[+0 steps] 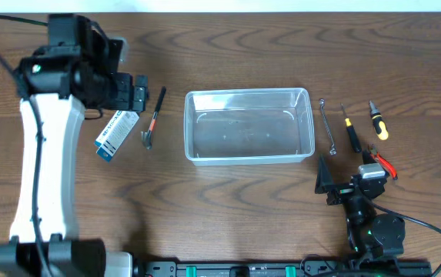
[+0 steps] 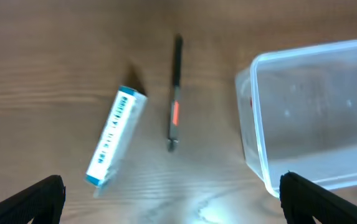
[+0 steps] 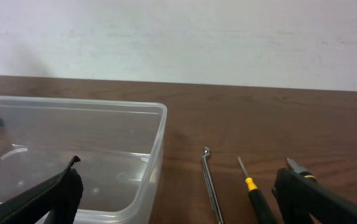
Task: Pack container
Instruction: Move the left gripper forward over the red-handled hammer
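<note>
Nearest the base, the right gripper (image 3: 179, 169) is held low and level, jaws spread wide and empty, facing the empty container (image 1: 248, 125) at mid-table with a wrench (image 3: 210, 180) and screwdriver (image 3: 251, 185) just ahead. Farther out, the left arm is stretched forward and pitched down, the left gripper (image 2: 172, 179) likewise wide open with nothing held, above a black tool (image 2: 175, 93) and a box (image 2: 113, 137). A first pick seems in hand — the tool is best straddled across its shaft near the red band, the box left clear, and the jaws closed only once lowered to the table.
</note>
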Motion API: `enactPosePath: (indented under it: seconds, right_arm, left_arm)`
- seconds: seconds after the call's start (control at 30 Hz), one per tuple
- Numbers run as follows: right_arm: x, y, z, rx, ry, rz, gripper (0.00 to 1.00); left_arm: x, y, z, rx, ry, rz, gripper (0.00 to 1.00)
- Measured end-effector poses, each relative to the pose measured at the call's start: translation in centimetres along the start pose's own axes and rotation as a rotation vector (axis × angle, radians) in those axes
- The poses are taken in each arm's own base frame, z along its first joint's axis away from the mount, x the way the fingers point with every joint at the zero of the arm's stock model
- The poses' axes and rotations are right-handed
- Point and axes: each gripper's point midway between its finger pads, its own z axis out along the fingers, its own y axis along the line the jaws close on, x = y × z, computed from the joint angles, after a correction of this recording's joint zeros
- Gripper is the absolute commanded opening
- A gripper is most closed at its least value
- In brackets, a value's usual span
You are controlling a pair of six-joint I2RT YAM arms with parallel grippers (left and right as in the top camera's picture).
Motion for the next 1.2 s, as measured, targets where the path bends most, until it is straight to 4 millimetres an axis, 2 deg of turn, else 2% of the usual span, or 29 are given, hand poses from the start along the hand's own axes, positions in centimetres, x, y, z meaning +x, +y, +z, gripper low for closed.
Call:
enactPosePath:
  seconds: [0.07,0.2,0.27,0.53,0.87,1.07,1.2]
  right_arm:
    - [0.0,0.0,0.0,0.0,0.0,0.0,0.99]
    - [0.0,0.0,0.0,0.0,0.0,0.0,0.99]
    - [0.0,0.0,0.0,0.0,0.0,0.0,0.99]
    - [0.0,0.0,0.0,0.0,0.0,0.0,0.99]
    - [0.0,0.0,0.0,0.0,0.0,0.0,0.99]
    - [0.0,0.0,0.0,0.0,0.0,0.0,0.99]
    - [0.0,0.0,0.0,0.0,0.0,0.0,0.99]
  left_arm:
    - [0.2,0.0,1.2,0.018,0.039,-0.002,0.99]
    - [1.1,0.0,3.5,0.048,0.127,0.006,0.77]
    - [1.6,0.0,4.7,0.059,0.169,0.012,0.71]
    - [3.2,0.6,9.4,0.088,0.316,0.008,0.58]
    - [6.7,0.9,13.8,0.117,0.498,-0.025,0.55]
    - [7.4,0.8,15.0,0.125,0.539,-0.024,0.55]
    - [7.4,0.1,15.2,0.129,0.54,0.003,0.55]
